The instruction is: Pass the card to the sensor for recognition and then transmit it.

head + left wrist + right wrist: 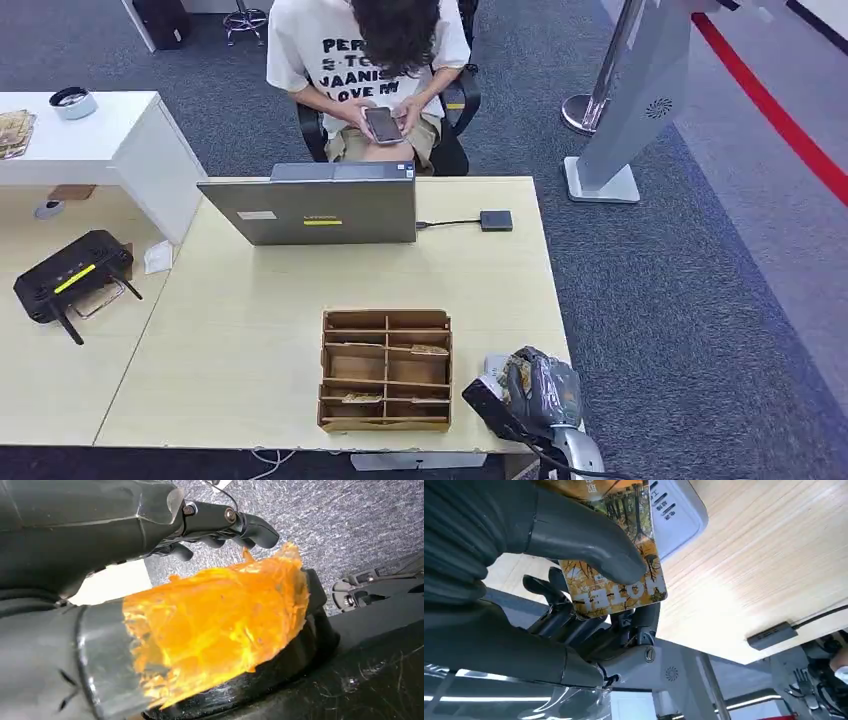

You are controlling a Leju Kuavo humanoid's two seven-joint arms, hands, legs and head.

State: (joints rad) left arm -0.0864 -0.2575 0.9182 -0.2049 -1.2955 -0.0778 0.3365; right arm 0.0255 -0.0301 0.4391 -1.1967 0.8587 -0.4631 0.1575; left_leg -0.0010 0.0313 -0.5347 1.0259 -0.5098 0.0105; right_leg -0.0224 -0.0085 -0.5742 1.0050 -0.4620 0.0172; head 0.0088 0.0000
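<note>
My right hand (540, 392) hovers over the table's front right corner, beside a white sensor (495, 363). In the right wrist view the same hand (549, 535) pinches a card (624, 587) printed with autumn trees, thumb on top and dark fingers underneath. The card lies partly over the white sensor (676, 510), just above it; I cannot tell if they touch. My left hand (220, 527) hangs over grey carpet with its dark fingers apart from the thumb and nothing in it. An orange translucent patch covers its thumb.
A wooden card box (386, 370) with several compartments stands left of my right hand. Further back are a laptop (310, 205) and a small black hub (495, 220) on a cable. A seated person (370, 60) holds a phone. A remote controller sits on the left table.
</note>
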